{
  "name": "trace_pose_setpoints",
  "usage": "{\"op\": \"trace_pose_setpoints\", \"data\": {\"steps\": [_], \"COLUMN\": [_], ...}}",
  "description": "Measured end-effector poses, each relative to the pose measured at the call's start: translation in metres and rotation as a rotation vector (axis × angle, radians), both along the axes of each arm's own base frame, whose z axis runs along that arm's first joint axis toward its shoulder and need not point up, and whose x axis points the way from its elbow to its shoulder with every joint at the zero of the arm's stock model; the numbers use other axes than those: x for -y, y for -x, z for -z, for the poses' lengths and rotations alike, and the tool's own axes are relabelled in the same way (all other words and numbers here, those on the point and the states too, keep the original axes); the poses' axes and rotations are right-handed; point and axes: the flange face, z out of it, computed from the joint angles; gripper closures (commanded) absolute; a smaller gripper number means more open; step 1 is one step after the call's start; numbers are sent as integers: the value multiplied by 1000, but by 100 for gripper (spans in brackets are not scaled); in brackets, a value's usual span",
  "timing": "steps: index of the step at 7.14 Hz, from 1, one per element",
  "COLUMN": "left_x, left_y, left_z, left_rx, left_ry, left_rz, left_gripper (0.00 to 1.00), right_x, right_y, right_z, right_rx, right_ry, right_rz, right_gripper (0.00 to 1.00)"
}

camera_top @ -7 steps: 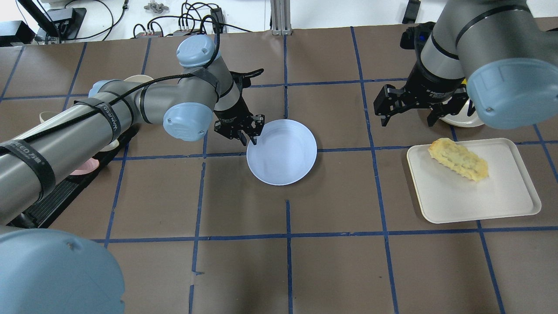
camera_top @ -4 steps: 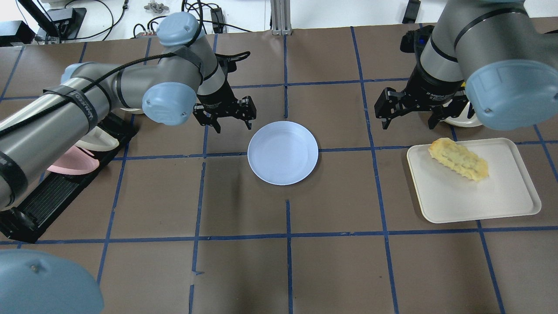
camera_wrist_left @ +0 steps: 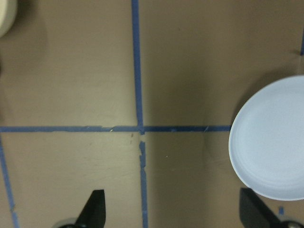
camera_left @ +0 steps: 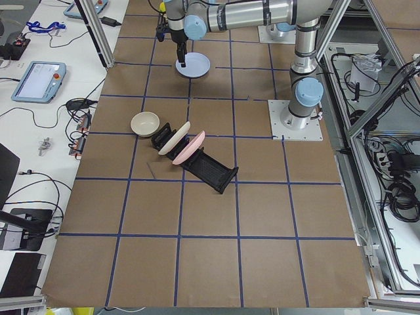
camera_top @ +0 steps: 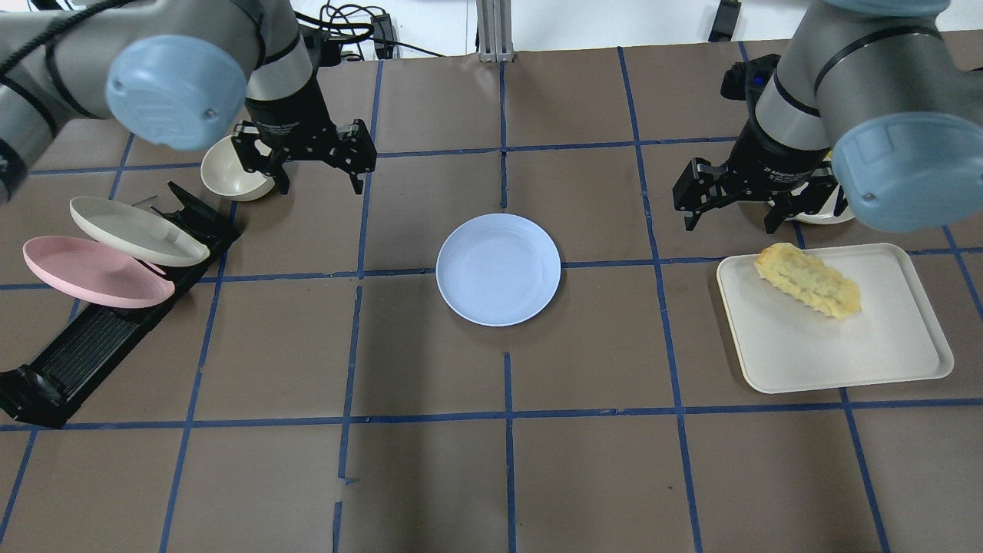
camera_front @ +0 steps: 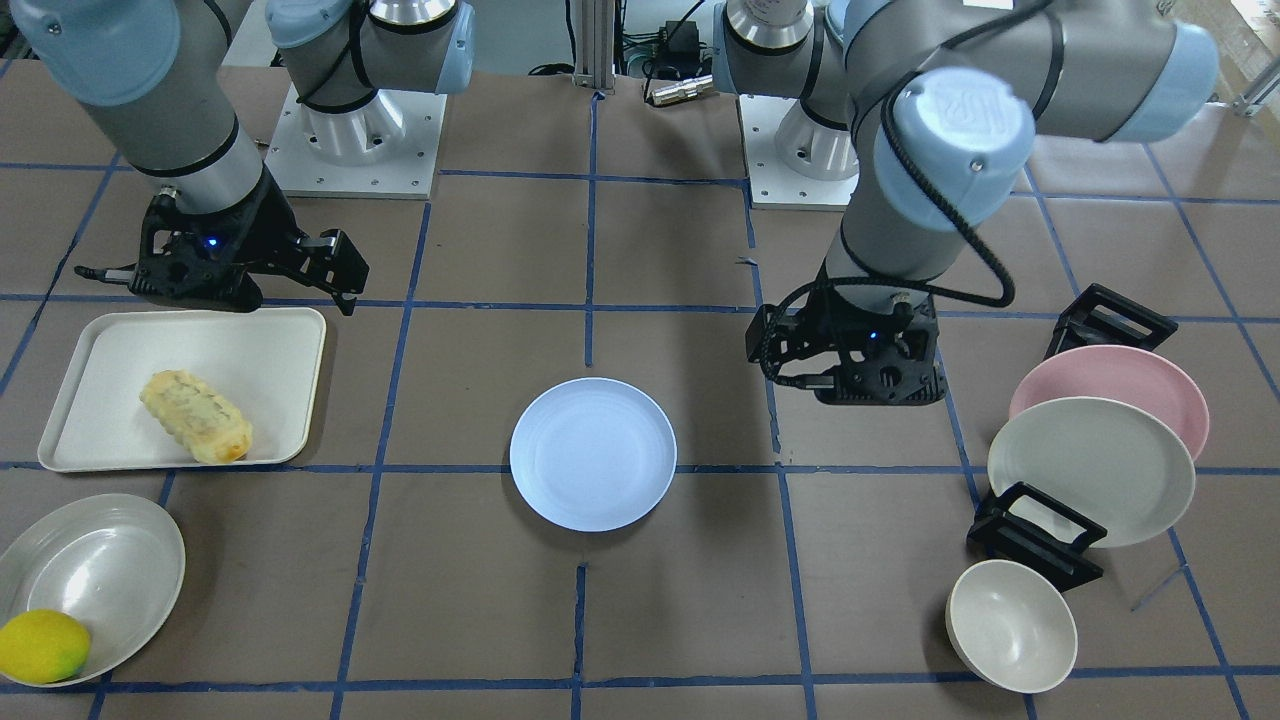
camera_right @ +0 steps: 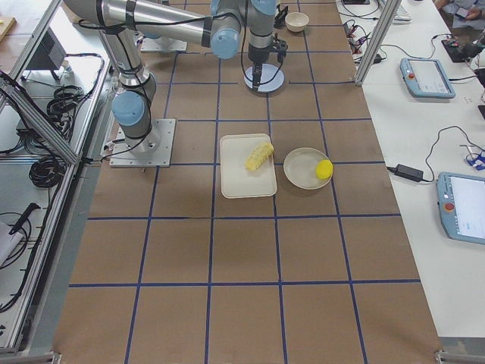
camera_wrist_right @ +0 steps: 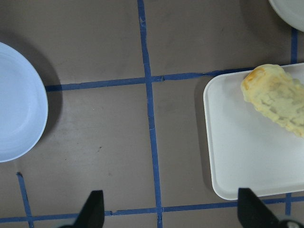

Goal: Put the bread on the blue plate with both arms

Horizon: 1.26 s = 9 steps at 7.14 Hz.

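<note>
Overhead view, nearest first: black rack (camera_top: 84, 353) at lower left, cream tray (camera_top: 837, 353) at mid right. The bread (camera_top: 806, 280) lies diagonally on the tray's far half, touched by no gripper. Blue plate (camera_top: 498, 269) sits flat at frame ctr, bare, well apart from the tray. Pink plate (camera_top: 92, 273) & cream plate (camera_top: 134, 230) lean in the rack at the left edge.

Farther back, R gripper (camera_top: 729, 225) hangs just past the tray's upper-left corner, fingers spread wide w/ nothing btwn them. L gripper (camera_top: 321, 187) is upper left of the blue plate, fingers likewise spread & empty. Its wrist view shows both tips at the bottom corners w/ bare table btwn. Cream bowl (camera_top: 226, 178) is just beside L gripper, partly hidden by it.

Front-facing view: lemon (camera_front: 42, 645) in a shallow dish (camera_front: 100, 560), bottom-left corner, below the tray.
</note>
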Motion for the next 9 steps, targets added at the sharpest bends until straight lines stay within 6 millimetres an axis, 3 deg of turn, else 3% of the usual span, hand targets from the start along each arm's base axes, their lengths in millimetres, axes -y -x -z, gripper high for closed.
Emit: {"op": "trace_pose_setpoints", "data": {"steps": [1, 3, 6, 9], "left_x": [-17, -36, -43, -41], "left_y": [-5, -5, -4, -3], "left_z": [-17, -28, -29, -23], "left_rx": [-9, -56, -69, -69], "left_ry": [-14, -42, -61, -74], "left_rz": [31, 51, 56, 57], "left_gripper": [0, 0, 0, 0], "right_x": [0, -2, 0, 23], "right_y": [8, 34, 97, 129], "right_z": [1, 10, 43, 99], "right_rx": [-2, -7, -17, -132], "right_ry": [-7, -23, -20, -16], "right_rz": [14, 31, 31, -277], "right_gripper": [0, 0, 0, 0]}}
